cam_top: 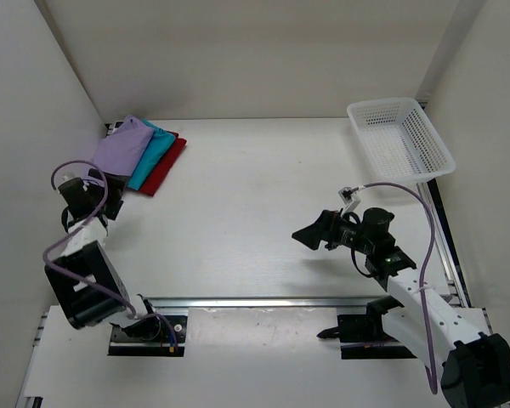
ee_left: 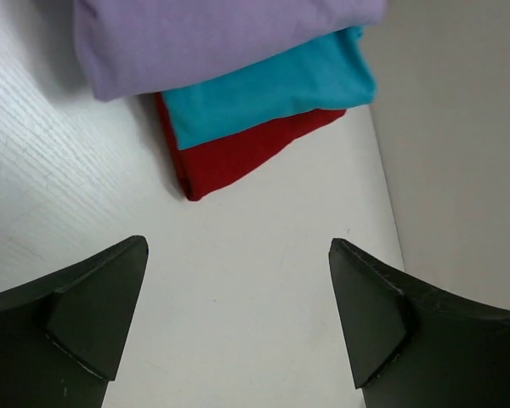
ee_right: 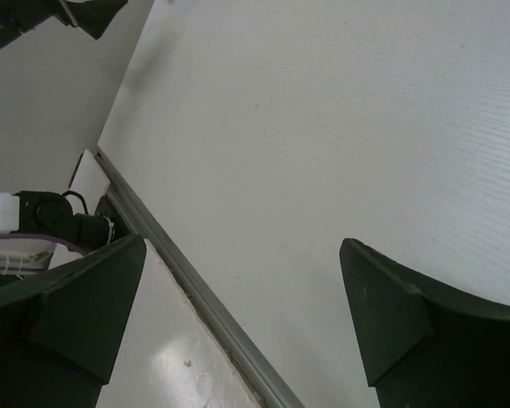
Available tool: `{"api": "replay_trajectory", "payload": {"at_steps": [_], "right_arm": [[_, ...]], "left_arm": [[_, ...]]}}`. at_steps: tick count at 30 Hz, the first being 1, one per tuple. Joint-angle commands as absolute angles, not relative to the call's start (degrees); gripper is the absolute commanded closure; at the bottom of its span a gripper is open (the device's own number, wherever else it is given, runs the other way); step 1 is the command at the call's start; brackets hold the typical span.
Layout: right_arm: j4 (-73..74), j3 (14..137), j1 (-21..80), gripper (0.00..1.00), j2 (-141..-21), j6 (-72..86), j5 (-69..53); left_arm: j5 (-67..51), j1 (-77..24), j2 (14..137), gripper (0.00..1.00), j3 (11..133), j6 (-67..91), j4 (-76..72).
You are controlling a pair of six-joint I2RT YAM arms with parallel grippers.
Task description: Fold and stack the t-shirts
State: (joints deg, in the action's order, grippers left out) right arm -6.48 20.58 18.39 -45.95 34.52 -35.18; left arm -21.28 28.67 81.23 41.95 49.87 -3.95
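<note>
Three folded t-shirts lie stacked and fanned at the back left of the table. The lavender one is on top, the teal one under it, and the dark red one at the bottom. My left gripper hovers just short of the stack's near edge, open, with only bare table between its fingers. Far from the shirts, my right gripper hangs open and empty over the table right of centre, pointing left.
A white mesh basket stands empty at the back right corner. White walls close in the table on the left, back and right. A metal rail runs along the near edge by the arm bases.
</note>
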Motion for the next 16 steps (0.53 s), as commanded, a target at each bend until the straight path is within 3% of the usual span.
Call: {"api": "replay_trajectory", "payload": {"at_steps": [1,7,11,14,16], "right_arm": [[-8.6,19.9,20.1,0.01,-43.8,33.6,-34.6],[-3.7,21.5,26.8,0.01,-44.6,31.2,-27.4],[-1.7,21.8,30.8,0.01,-45.4,30.1,-24.5],[-5.3,19.5,33.9,0.00,-44.0,32.5,-23.4],[-6.1,18.7,34.6,0.01,-44.3,32.6,-23.4]], "left_arm": [[-17.6,26.6,74.2,0.01,39.6,46.5,-5.1],[-14.1,5.1,75.2,0.02,49.4,36.0,9.0],[-10.5,-10.8,73.0,0.02,47.9,35.1,7.8],[-14.1,-13.1,68.2,0.01,40.5,37.0,0.9],[-13.5,-12.5,67.8,0.02,39.5,34.6,4.1]]}}
